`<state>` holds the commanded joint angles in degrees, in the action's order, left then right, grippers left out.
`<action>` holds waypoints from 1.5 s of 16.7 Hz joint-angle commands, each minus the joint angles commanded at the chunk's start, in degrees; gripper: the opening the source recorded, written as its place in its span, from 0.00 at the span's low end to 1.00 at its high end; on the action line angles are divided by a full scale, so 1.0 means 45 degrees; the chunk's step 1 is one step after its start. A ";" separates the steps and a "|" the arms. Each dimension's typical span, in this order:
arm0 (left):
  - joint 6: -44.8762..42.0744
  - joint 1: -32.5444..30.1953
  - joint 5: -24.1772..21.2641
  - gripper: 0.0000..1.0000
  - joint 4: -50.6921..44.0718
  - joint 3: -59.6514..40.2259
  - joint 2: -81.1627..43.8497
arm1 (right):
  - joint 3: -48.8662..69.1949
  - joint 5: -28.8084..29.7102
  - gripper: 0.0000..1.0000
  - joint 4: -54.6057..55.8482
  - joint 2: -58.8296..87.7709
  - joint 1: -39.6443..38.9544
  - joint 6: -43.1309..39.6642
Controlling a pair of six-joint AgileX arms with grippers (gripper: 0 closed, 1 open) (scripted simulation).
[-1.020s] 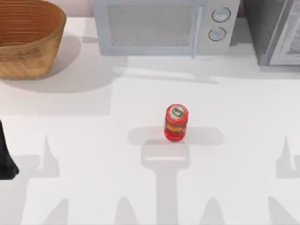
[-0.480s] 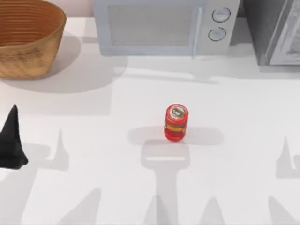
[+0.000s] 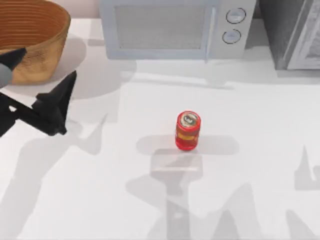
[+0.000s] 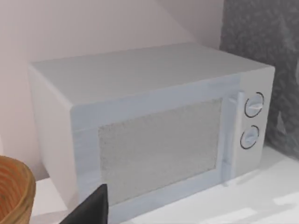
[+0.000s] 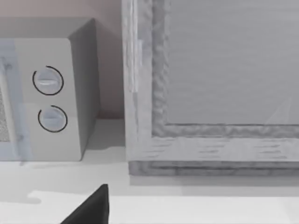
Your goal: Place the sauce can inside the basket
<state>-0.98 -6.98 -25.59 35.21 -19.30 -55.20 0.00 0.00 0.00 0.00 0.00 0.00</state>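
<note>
Since a second ago, when only a dark sliver of our left arm showed at the table's left edge, our left gripper (image 3: 37, 75) has swung well into the top view and now hangs over the table just in front of the basket (image 3: 47, 60), at the far left. Its two black fingers (image 3: 62, 92) stand spread wide, one tip near the basket's rim and the other pointing out over the bare table, with nothing between them.

We judge this to be the start of the reach, with the grasp not yet begun. Our can (image 3: 188, 131) has not moved across the three top views: it stands upright near the middle of the table, well apart from the gripper and from the basket. Our left wrist camera looks at the microwave (image 4: 154, 135), with the basket's edge (image 4: 16, 191) at one corner, so the gripper does not seem to be aimed at the can yet.

Our right arm is parked; we cannot tell how its fingers stand.

Counted: one can, one basket, one microwave, and one grey cabinet (image 3: 295, 35) beside it.
</note>
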 joint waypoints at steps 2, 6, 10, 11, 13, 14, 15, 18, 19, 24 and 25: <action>-0.0045 -0.0320 -0.1173 1.00 0.1613 -0.0884 -0.2528 | 0.0000 0.0000 1.00 0.0000 0.0000 0.0000 0.0000; -0.0135 -0.0951 -0.3483 1.00 0.4791 -0.2627 -0.7507 | 0.0000 0.0000 1.00 0.0000 0.0000 0.0000 0.0000; -0.0218 -0.1526 -0.5591 1.00 0.7691 -0.4216 -1.2052 | 0.0000 0.0000 1.00 0.0000 0.0000 0.0000 0.0000; -0.0236 -0.1655 -0.6065 1.00 0.8343 -0.4574 -1.3075 | 0.0000 0.0000 1.00 0.0000 0.0000 0.0000 0.0000; -0.0271 -0.1896 -0.6943 1.00 0.9552 -0.5237 -1.4970 | 0.0000 0.0000 1.00 0.0000 0.0000 0.0000 0.0000; -0.0286 -0.2001 -0.7330 1.00 1.0083 -0.5528 -1.5803 | 0.0000 0.0000 1.00 0.0000 0.0000 0.0000 0.0000; -0.0300 -0.2098 -0.7686 1.00 1.0573 -0.5797 -1.6570 | 0.0000 0.0000 1.00 0.0000 0.0000 0.0000 0.0000; -0.0333 -0.2331 -0.8540 1.00 1.1747 -0.6440 -1.8409 | 0.0000 0.0000 1.00 0.0000 0.0000 0.0000 0.0000; -0.0341 -0.2386 -0.8739 1.00 1.2021 -0.6591 -1.8838 | 0.0000 0.0000 1.00 0.0000 0.0000 0.0000 0.0000; -0.0355 -0.2482 -0.9093 1.00 1.2508 -0.6858 -1.9603 | 0.0000 0.0000 1.00 0.0000 0.0000 0.0000 0.0000; -0.0355 -0.2482 -0.9093 1.00 1.2508 -0.6858 -1.9603 | 0.0000 0.0000 1.00 0.0000 0.0000 0.0000 0.0000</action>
<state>-2.57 -18.16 -66.51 91.50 -50.16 -143.41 0.00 0.00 0.00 0.00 0.00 0.00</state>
